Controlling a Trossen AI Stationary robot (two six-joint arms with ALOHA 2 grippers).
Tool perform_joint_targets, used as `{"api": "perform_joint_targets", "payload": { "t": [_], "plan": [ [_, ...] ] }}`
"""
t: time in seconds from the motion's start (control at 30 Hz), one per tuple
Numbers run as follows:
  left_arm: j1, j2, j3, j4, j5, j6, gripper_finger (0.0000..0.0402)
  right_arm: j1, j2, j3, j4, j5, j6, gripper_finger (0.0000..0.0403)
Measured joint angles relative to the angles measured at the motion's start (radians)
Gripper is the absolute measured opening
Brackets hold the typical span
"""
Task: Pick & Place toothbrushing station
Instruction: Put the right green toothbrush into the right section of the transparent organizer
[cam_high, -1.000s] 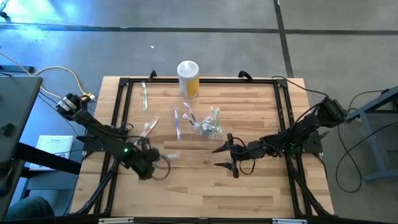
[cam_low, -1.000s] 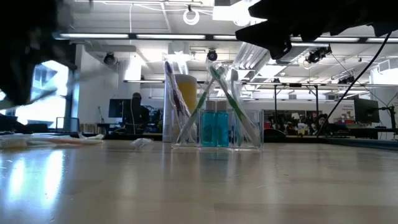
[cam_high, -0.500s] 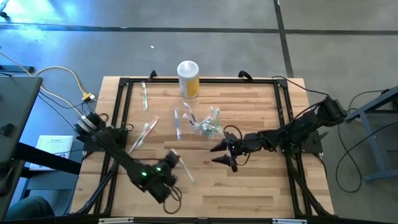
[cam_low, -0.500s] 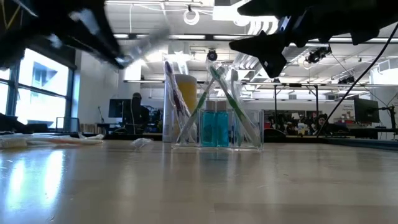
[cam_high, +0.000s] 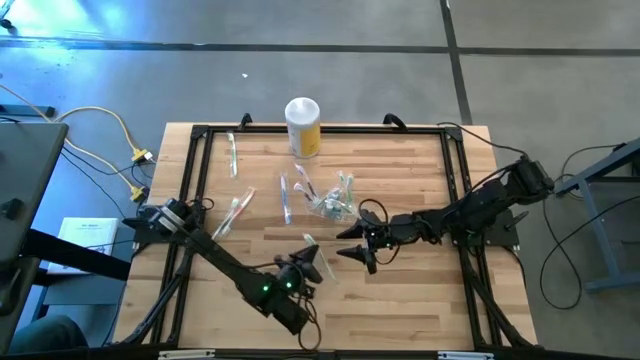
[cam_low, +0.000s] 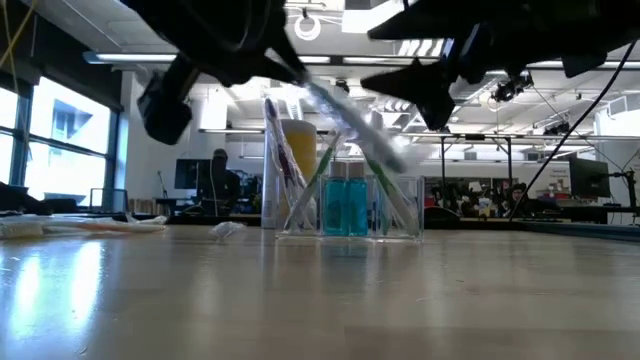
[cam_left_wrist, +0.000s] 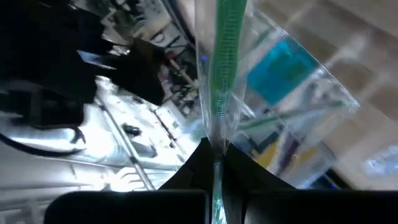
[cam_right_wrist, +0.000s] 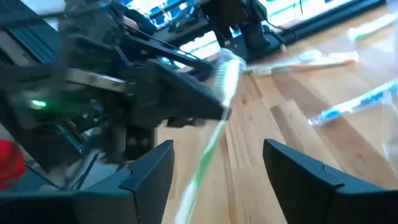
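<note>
Now my left gripper (cam_high: 312, 262), clamped on green toothbrush (cam_left_wrist: 225, 50), has swung near holder (cam_high: 331, 207); handover next. Right gripper (cam_high: 352, 245) empty, spread.

Clear holder (cam_high: 333, 207) stands mid-table with brushes leaning inside; a wrapped green toothbrush (cam_left_wrist: 225, 56) is held tilted just near of it; other wrapped brushes (cam_high: 239, 208) lie left

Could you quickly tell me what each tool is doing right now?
Left tool: shut on the green toothbrush, lifted above the table.
Right tool: open, empty, beside the clear holder.
</note>
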Motion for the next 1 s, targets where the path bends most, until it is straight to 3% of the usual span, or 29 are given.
{"api": "perform_joint_targets", "payload": {
  "t": [0.23, 1.0],
  "plan": [
    [0.007, 0.006, 0.005, 0.141, 0.041, 0.128, 0.0001, -0.002, 0.042, 0.000, 0.009, 0.000, 0.012, 0.0238],
    [0.075, 0.005, 0.005, 0.445, 0.167, 0.327, 0.0001, -0.014, 0.063, 0.020, -0.021, -0.052, 0.053, 0.0238]
  ]
}}
